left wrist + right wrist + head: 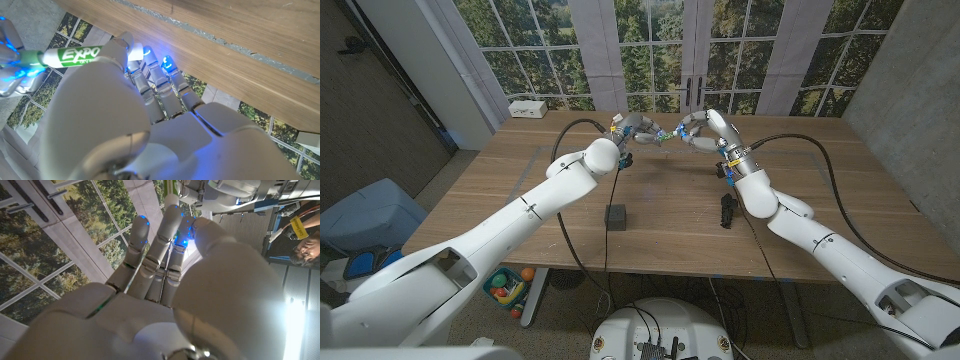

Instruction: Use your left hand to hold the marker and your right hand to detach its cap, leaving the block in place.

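L robot hand [638, 128] grips green marker [660, 137] raised above far part of bench [520, 190]. R robot hand [698, 128] grasps marker's other end, cap side. Dark block [616, 215] sits on bench nearer front, well apart.

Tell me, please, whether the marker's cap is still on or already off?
Cannot tell. The left hand holds the green Expo marker, lifted above the table, and the right hand meets its far end, hiding any gap at the cap.
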Robot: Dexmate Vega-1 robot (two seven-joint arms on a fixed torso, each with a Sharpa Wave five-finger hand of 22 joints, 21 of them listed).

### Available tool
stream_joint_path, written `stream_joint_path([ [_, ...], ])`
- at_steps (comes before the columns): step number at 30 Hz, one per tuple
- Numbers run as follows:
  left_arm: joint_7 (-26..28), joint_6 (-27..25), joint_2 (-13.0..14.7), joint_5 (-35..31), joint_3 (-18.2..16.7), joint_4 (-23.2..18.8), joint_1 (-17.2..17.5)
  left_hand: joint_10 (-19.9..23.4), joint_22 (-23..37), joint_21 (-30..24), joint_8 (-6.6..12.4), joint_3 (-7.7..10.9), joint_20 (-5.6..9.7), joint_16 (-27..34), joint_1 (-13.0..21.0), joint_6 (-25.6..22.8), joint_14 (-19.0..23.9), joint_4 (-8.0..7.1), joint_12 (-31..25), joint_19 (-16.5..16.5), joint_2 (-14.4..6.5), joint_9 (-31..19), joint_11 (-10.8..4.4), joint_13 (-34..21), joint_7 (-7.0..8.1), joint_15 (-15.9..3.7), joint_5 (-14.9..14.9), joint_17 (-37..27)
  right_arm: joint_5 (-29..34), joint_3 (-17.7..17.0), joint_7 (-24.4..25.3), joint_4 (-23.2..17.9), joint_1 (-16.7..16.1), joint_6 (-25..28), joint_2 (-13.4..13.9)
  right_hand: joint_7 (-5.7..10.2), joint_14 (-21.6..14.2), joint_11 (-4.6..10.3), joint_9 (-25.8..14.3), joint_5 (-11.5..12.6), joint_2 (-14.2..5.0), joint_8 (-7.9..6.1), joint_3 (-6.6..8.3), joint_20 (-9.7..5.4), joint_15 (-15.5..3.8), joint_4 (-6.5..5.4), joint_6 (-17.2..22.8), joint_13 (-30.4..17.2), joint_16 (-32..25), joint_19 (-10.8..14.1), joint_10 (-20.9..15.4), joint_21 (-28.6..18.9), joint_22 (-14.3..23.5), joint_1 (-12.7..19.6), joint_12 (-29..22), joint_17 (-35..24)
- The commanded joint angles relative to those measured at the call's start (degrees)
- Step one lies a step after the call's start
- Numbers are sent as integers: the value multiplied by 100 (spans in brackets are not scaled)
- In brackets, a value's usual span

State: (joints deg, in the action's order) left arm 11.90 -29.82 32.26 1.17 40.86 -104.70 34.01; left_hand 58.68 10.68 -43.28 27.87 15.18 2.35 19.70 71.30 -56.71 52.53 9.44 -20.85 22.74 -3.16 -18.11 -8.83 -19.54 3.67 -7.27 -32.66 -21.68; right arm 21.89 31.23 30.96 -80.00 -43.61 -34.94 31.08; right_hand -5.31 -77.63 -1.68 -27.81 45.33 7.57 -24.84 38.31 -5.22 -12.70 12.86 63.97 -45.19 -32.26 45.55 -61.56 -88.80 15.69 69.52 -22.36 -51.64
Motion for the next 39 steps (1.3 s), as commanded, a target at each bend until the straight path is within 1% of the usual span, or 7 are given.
stream_joint_path([
  [1,186,76,56,-34,-109,-93,166,1427,4,-37,17,15,400,-5,26,-329,77,-4,-36,7,-27,-683,-263,-1719,-292,-670,-57,-40,260,-116,571,10,-126,-25,-132,-12,-74,91,-72,93,44,-56,366,-717,-9,-304,54,-12,27,44,-833,-24,-7,21,-409,-15],
  [18,553,257,27,14,-343,-149,467,1519,6,-94,13,-19,448,2,38,-398,139,-6,-42,81,21,-678,-262,-1724,-305,-671,-130,-85,490,-262,986,-464,-415,438,-69,-15,-159,111,-242,416,92,-49,396,-717,-7,-307,92,-47,61,86,-872,-45,9,-46,-471,-102],
  [24,654,249,-24,33,-391,-130,500,1548,7,-112,18,-28,458,3,40,-414,161,-9,-45,98,34,-695,-261,-1727,-299,-671,-160,-98,431,-256,612,-835,-507,914,61,53,-108,180,-259,532,76,36,378,-729,14,-342,26,-135,79,-26,-733,-8,-3,-129,-480,-188],
  [28,830,205,-58,-163,-308,-99,468,1542,8,-121,12,-34,459,-2,42,-425,167,-11,-40,103,40,-692,-262,-1734,-299,-670,-178,-103,227,-283,-26,-1345,-632,1572,254,152,378,240,-104,69,-320,438,-33,-746,70,-445,-446,66,289,-510,-109,39,-127,-249,-103,-349],
  [30,949,145,-57,-388,-197,-102,428,1544,9,-123,9,-36,461,-6,42,-428,167,-12,-37,99,42,-690,-262,-1732,-301,-670,-187,-105,250,-280,-85,-1457,-665,1735,298,79,684,189,-21,-317,-341,647,-382,-695,87,-540,-717,176,413,-621,202,58,-220,-574,110,-365],
  [32,1083,80,-69,-638,-85,-108,390,1543,9,-126,3,-38,461,-7,41,-434,170,-14,-36,97,44,-682,-262,-1736,-295,-670,-194,-108,214,-290,-241,-1633,-712,1914,379,109,875,209,37,-572,-352,832,-582,-675,116,-585,-1017,250,504,-643,410,114,-331,-801,263,-326],
  [39,1264,-103,-182,-1184,133,-58,279,1528,10,-137,-14,-46,460,-21,38,-444,171,-21,-21,94,44,-667,-263,-1737,-294,-670,-216,-110,424,-292,-471,-2187,-874,2640,581,238,1677,325,223,-1240,-358,1274,-960,-419,183,-565,-1749,493,715,-815,1132,293,-542,-1222,802,-329],
])
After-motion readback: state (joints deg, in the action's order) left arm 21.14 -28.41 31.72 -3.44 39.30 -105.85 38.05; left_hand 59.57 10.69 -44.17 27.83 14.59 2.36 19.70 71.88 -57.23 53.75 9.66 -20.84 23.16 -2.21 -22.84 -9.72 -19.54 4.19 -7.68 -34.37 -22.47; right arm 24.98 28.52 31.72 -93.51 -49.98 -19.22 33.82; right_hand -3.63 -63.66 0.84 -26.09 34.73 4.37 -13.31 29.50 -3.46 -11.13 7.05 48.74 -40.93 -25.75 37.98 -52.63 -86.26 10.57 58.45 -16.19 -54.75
